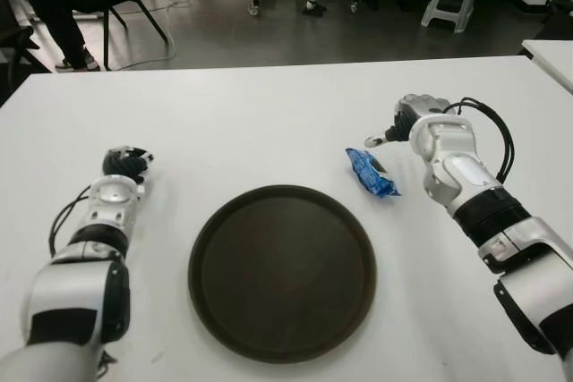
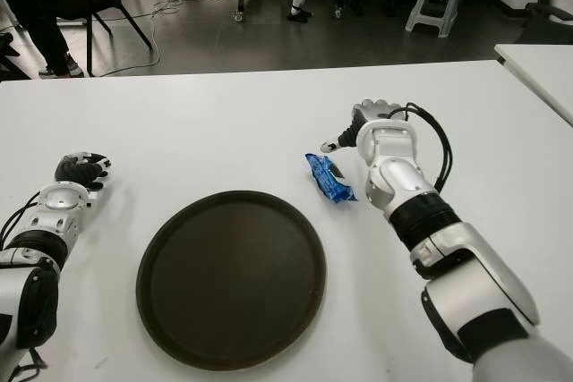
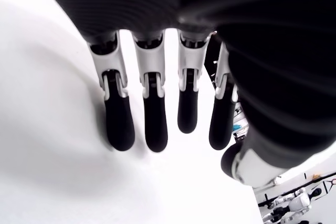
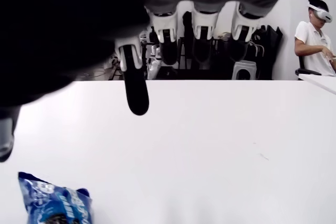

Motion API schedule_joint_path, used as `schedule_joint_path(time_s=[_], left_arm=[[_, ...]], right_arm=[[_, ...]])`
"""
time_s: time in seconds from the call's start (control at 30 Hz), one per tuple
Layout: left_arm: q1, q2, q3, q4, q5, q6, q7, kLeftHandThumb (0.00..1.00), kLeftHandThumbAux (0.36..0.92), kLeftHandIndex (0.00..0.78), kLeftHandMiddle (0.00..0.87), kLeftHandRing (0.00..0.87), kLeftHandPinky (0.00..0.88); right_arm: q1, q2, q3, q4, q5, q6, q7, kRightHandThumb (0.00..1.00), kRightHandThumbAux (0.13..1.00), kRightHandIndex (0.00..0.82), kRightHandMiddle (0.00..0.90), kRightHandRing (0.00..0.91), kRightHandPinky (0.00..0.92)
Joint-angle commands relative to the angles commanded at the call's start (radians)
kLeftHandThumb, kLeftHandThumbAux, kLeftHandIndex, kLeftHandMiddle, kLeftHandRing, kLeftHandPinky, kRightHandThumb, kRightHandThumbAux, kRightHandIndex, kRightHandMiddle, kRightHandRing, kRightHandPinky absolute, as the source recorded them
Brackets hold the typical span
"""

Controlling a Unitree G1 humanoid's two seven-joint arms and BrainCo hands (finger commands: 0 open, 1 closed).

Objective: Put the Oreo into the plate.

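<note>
The open, empty right hand (image 1: 414, 123) hovers beside a small blue crinkly foil Oreo packet (image 1: 371, 173) on the white table (image 1: 269, 123) (light, slippery, crushable); pinch its middle. Left hand (image 1: 124, 165) idle, fingers extended.

Blue Oreo pack (image 1: 372, 173) flat on table — beside empty plate (image 1: 282, 270)

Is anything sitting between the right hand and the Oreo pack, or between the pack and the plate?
Nothing visible. The right hand is open just beside the Oreo pack, and only bare table separates the pack from the plate.
</note>
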Motion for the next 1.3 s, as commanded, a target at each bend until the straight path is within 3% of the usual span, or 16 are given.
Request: schedule_joint_path(time_s=[0.23,0.57,0.93,1.13,1.3], left_arm=[[-0.001,0.000,-0.001,0.000,0.002,0.000,-0.005,0.694,0.720,0.410,0.322,0.403,0.404],[-0.003,0.002,-0.012,0.001,0.013,0.010,0.002,0.691,0.721,0.409,0.243,0.291,0.292],[-0.002,0.002,-0.001,-0.002,0.000,0.003,-0.004,0.691,0.719,0.410,0.229,0.277,0.276],[0.000,0.005,0.000,0.000,0.001,0.000,-0.013,0.693,0.720,0.413,0.231,0.260,0.264],[-0.001,0.007,-0.004,0.000,0.006,0.000,-0.019,0.692,0.721,0.412,0.241,0.272,0.278]], right_arm=[[0.001,-0.001,0.012,-0.015,-0.006,0.001,0.030,0.000,0.393,0.436,0.079,0.000,0.000],[0.013,-0.004,0.034,-0.070,-0.016,0.022,0.089,0.000,0.352,0.337,0.082,0.002,0.000],[0.026,-0.001,0.031,-0.095,-0.011,0.025,0.104,0.000,0.352,0.364,0.079,0.002,0.000],[0.025,0.003,0.031,-0.091,-0.013,0.029,0.106,0.000,0.357,0.311,0.080,0.000,0.000],[0.030,0.009,0.027,-0.094,-0.012,0.038,0.090,0.000,0.362,0.345,0.063,0.000,0.000]])
